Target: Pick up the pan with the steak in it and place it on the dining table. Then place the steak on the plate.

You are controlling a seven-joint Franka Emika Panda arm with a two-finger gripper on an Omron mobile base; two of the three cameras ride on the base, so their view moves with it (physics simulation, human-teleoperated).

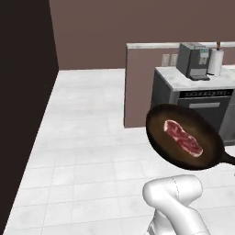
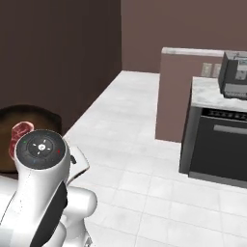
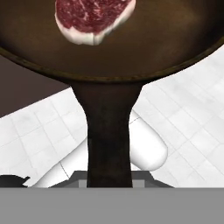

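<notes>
The dark pan [image 1: 209,143] hangs in the air over the white tiled floor, held level, with the red steak [image 1: 182,137] lying flat in its middle. Its black handle [image 1: 228,159] runs off the right edge of the left base view. In the hand view the handle [image 3: 109,140] runs straight down to the bottom edge, where my gripper is shut on it, fingertips hidden; the pan [image 3: 175,39] and steak [image 3: 92,19] sit at the top. In the right base view my arm covers part of the pan [image 2: 34,115] and steak [image 2: 18,134]. The dining table and the plate are out of view.
A marble counter [image 1: 176,79] over a dark appliance front [image 1: 202,103] stands ahead on the right, with a grey coffee machine [image 1: 193,60] and a paper towel roll [image 1: 215,62]. A brown half wall [image 1: 137,87] stands beside it. A dark wall [image 1: 25,92] bounds the left.
</notes>
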